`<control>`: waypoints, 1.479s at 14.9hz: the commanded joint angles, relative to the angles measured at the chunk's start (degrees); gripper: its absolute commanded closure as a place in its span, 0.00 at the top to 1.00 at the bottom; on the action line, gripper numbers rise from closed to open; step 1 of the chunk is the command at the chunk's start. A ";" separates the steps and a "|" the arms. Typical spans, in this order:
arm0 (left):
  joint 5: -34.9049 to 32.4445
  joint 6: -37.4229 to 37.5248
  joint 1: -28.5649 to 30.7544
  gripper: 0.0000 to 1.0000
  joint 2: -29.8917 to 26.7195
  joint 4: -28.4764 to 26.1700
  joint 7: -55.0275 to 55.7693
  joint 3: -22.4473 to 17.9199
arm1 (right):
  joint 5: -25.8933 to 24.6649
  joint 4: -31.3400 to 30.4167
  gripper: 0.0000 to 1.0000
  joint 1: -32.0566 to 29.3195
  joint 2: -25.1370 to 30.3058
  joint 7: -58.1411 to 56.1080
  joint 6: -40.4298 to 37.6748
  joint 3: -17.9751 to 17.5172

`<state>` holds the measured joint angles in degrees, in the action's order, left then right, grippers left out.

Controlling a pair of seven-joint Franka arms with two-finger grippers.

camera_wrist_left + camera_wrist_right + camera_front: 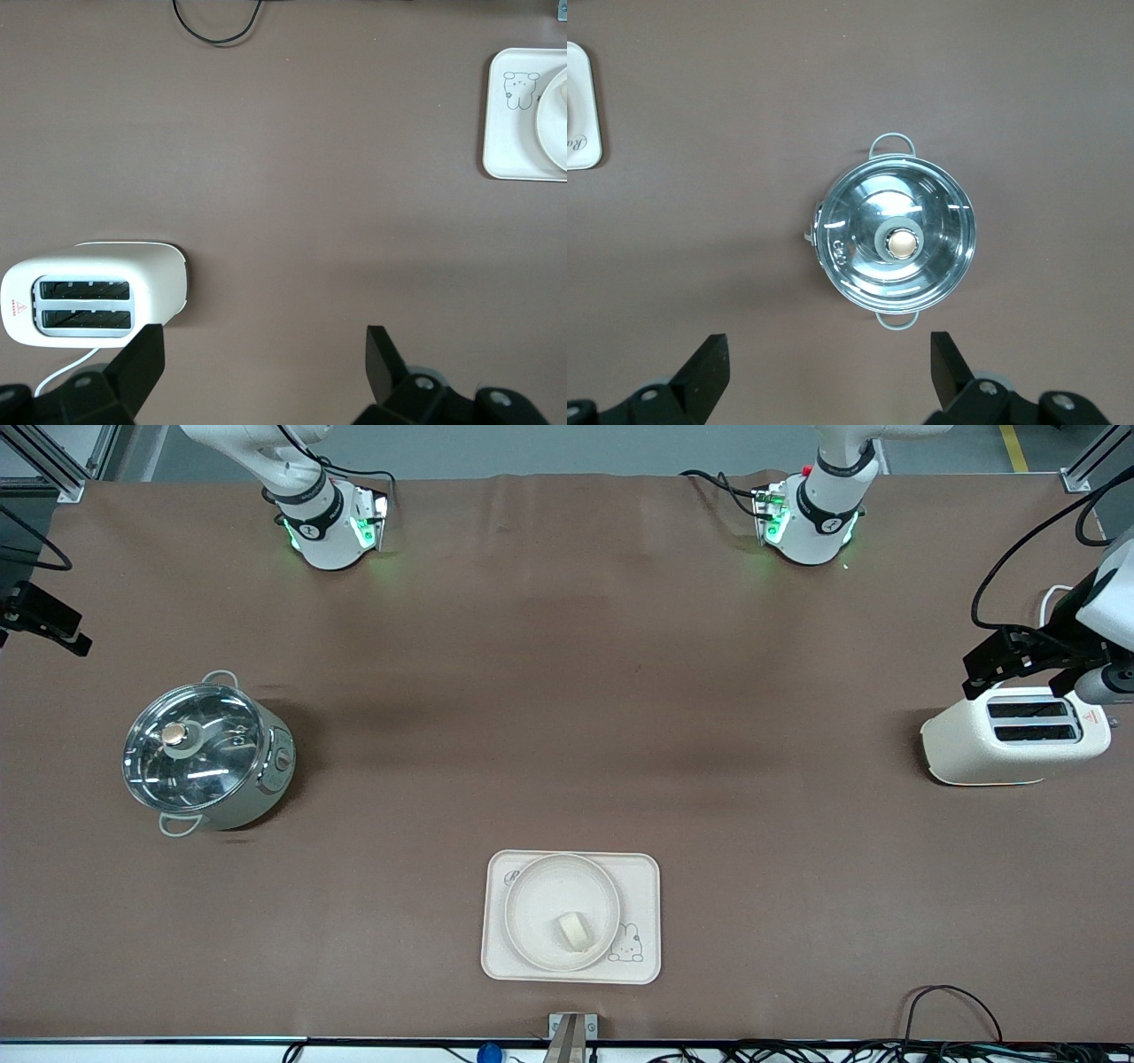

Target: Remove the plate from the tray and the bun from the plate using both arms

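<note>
The tray (642, 868), carrying plate (532, 886) and bun (573, 931), lay at the tabletop's front edge, midway between both wide-fingered, empty grippers: left gripper (264, 354) over the toaster (1010, 742) end, right gripper (829, 354) over the pot (205, 755) end.

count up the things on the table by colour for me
cream or white: 4 (tray, plate, bun, toaster)
silver: 1 (lidded pot)
total: 5
</note>
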<state>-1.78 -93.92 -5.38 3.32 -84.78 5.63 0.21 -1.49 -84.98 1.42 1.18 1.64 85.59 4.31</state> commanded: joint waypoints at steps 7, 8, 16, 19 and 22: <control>-0.42 0.67 -0.42 1.00 0.46 0.93 -1.41 0.14 | 6.03 -1.24 1.00 0.43 0.40 -0.33 3.17 0.17; -0.51 0.67 -0.94 1.00 0.54 0.50 -1.42 0.40 | 8.32 -1.24 1.00 0.25 -0.56 -0.33 4.40 0.26; 13.73 -25.12 -7.08 1.00 20.29 -0.39 9.88 2.16 | 23.27 -0.80 1.00 9.90 -20.66 5.27 28.11 0.08; 13.38 -39.36 -12.80 1.00 28.64 -0.39 16.68 2.07 | 31.79 -0.80 1.00 15.78 -28.84 11.96 39.26 0.17; 13.29 -48.79 -16.41 1.00 35.50 -0.21 20.72 1.81 | 36.64 0.07 1.00 20.62 -37.54 14.95 49.83 0.08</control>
<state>11.22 -138.82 -20.48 34.76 -87.02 24.36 2.66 32.12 -86.78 19.94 -31.49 14.02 131.49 3.97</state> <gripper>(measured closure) 0.000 0.000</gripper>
